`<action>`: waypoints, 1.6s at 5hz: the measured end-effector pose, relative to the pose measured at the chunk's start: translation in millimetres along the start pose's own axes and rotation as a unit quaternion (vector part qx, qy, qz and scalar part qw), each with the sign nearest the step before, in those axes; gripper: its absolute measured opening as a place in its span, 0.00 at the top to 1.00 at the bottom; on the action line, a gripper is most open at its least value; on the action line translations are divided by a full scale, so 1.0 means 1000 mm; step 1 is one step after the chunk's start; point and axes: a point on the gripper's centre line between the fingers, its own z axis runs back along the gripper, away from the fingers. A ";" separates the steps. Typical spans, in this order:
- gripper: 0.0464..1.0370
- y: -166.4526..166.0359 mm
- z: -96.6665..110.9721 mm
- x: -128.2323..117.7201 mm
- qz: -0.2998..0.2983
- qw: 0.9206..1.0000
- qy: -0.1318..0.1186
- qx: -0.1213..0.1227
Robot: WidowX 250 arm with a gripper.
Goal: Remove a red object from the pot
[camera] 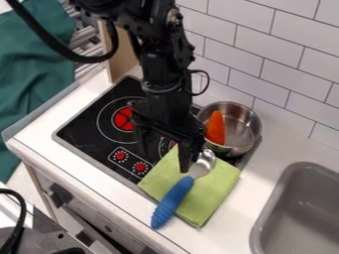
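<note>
Camera view has the red object (216, 130), orange-red and carrot-shaped, inside the metal pot (250, 122), to the right of the hand (165, 159); the narrow end points upward. The hand hangs beside the pot with its two fingers (188, 157) apart, and nothing is between them. From here, I think the main danger is the rim: if the hand goes across too low, it may strike the pot and push or tip it. If it closes only on the narrow end, the object could slip, because this part tapers. One finger is just beside the bowl of the spoon (173, 200), so a low sideways movement might turn the spoon or pull the light green cloth (213, 191) under it. The cloth lies below the hand, partly over the black stove (84, 130) and partly on the white desk (269, 158). The stove has red knobs, to the lower left of the hand. Farther right is a grey sink (273, 201); a tiled wall (268, 74) rises behind the hand, and dark green fabric (41, 84) hangs well to its left.
</note>
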 end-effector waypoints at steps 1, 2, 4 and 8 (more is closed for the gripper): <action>0.03 0.000 -0.005 -0.003 0.000 1.000 0.012 0.000; 0.03 -0.009 -0.006 0.023 -0.031 0.999 0.009 0.004; 0.03 -0.034 -0.011 0.077 -0.068 0.998 0.006 0.001; 0.03 -0.018 -0.056 0.102 -0.040 0.998 0.040 -0.013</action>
